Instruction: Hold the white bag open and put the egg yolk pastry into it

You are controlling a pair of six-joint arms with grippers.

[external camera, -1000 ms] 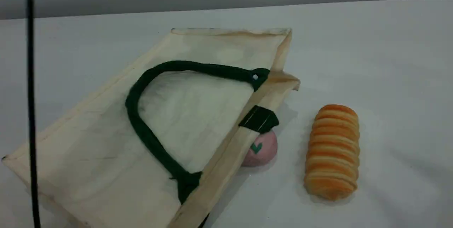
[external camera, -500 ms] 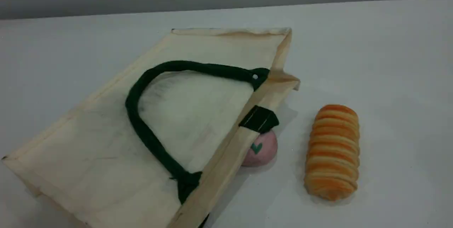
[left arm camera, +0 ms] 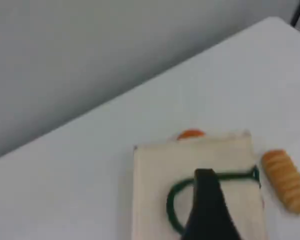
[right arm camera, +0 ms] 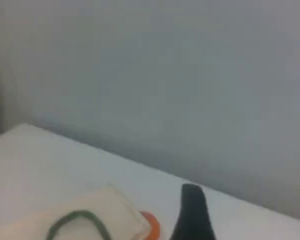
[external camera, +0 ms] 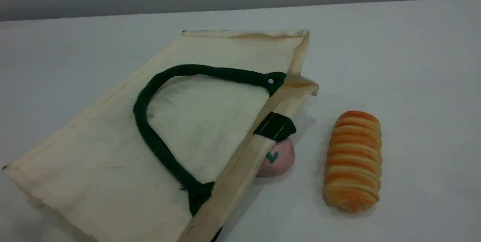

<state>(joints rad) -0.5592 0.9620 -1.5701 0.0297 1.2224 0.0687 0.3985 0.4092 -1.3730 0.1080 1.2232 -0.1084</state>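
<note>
The white bag (external camera: pixel 94 159) lies flat on the table, its mouth rim toward the right and its green rope handle (external camera: pixel 144 125) folded back over the canvas. The egg yolk pastry is partly hidden behind the bag. Neither gripper appears in the scene view. High above the table, the left wrist view looks down on the bag (left arm camera: pixel 155 170) with one dark fingertip (left arm camera: pixel 206 182) at the bottom edge. One dark fingertip (right arm camera: pixel 192 200) also shows in the right wrist view, far above the bag (right arm camera: pixel 115 210). Nothing shows in either gripper; their opening cannot be judged.
A pink dome with a green heart (external camera: pixel 280 159) sits tucked under the bag's rim. A striped orange bread roll (external camera: pixel 353 161) lies to its right. An orange piece (left arm camera: pixel 191 134) peeks out behind the bag's far edge. A grey wall stands behind the table.
A thin dark vertical line at the scene's left edge one second ago has left the view. The bag, dome and roll have not moved.
</note>
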